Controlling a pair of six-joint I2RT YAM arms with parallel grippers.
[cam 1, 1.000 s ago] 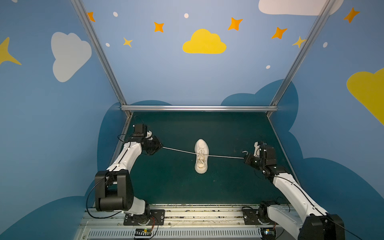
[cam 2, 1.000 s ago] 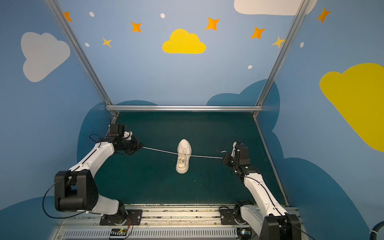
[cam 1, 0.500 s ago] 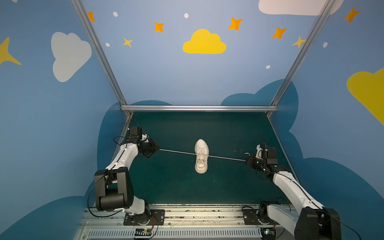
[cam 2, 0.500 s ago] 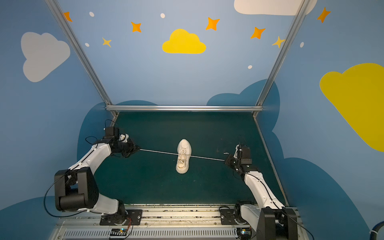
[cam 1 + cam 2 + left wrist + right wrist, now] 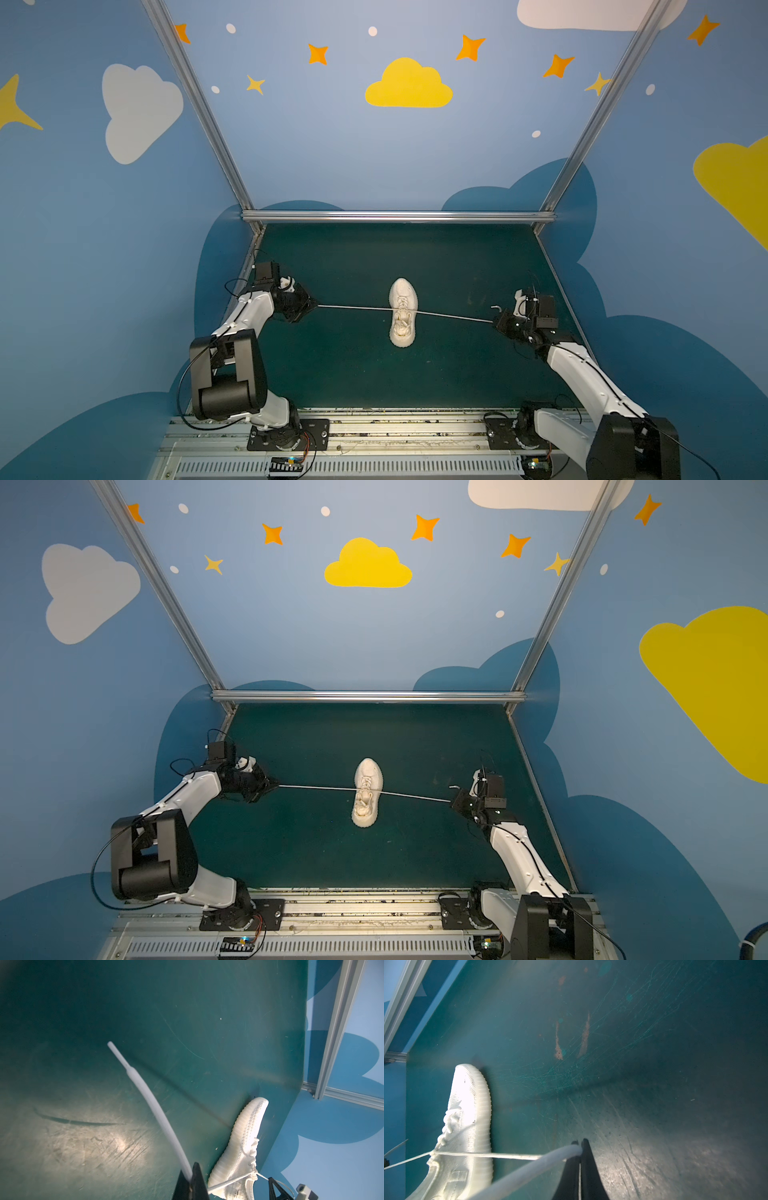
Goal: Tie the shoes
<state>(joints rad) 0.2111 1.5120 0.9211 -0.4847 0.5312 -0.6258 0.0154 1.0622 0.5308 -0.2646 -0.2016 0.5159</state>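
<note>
The cream-white shoe (image 5: 402, 311) (image 5: 366, 791) lies mid-mat in both top views, toe toward the back wall. Its two laces are stretched in a straight line out to either side from a crossing over the tongue. My left gripper (image 5: 314, 306) (image 5: 275, 786) (image 5: 192, 1169) is shut on the left lace (image 5: 353, 308), whose free end (image 5: 145, 1088) sticks out past the fingers. On the opposite side, my right gripper (image 5: 495, 322) (image 5: 453, 801) (image 5: 579, 1142) is shut on the right lace (image 5: 453, 316) (image 5: 488, 1155), and that lace's tail (image 5: 529, 1167) curls away from the jaws.
The dark green mat (image 5: 353, 374) is bounded by blue walls and a metal frame bar (image 5: 399, 216) at the back. Both arm bases sit on the rail (image 5: 374, 432) at the front. Orange scuff marks (image 5: 558, 1047) show on the mat near the right arm.
Both grippers have drawn slightly outward and toward the front, away from the shoe, and the laces stay taut. The shoe has stayed in place.
</note>
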